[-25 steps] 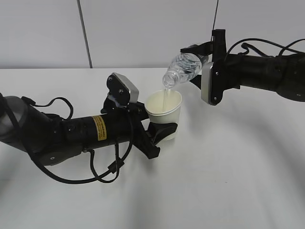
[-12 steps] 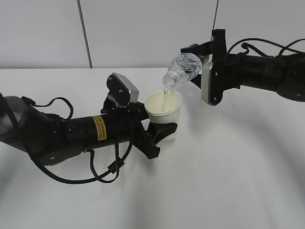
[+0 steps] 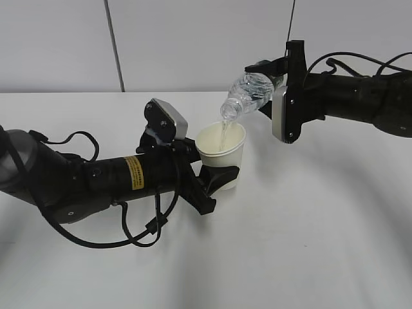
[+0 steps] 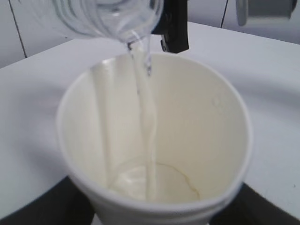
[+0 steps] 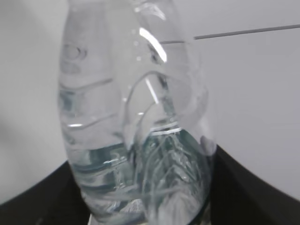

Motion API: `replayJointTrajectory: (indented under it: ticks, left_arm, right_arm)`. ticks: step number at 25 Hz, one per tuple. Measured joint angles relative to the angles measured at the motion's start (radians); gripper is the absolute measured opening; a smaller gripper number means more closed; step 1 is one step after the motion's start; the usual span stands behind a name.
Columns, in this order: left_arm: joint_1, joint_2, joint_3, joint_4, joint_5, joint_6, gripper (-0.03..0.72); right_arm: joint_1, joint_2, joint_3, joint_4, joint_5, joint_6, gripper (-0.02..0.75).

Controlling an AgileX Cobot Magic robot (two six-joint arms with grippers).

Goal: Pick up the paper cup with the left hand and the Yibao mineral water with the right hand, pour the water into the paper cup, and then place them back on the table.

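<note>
White table (image 3: 309,244), tapered paper cup (image 3: 222,151)

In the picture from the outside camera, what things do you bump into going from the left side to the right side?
The left hand → the paper cup → the Yibao mineral water, tipped and pouring → the right hand, all above the white table.

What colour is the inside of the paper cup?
Cream, against a white outside; the paper cup shows it best in the left wrist view.
</note>
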Motion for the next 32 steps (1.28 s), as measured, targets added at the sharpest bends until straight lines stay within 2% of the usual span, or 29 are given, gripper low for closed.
replayJointTrajectory:
  ticks: [32]
  left_arm:
    - [0.0, 0.0, 0.0, 0.0, 0.004, 0.0, 0.407]
  right_arm:
    - [0.0, 0.0, 0.0, 0.008, 0.0, -0.037, 0.473]
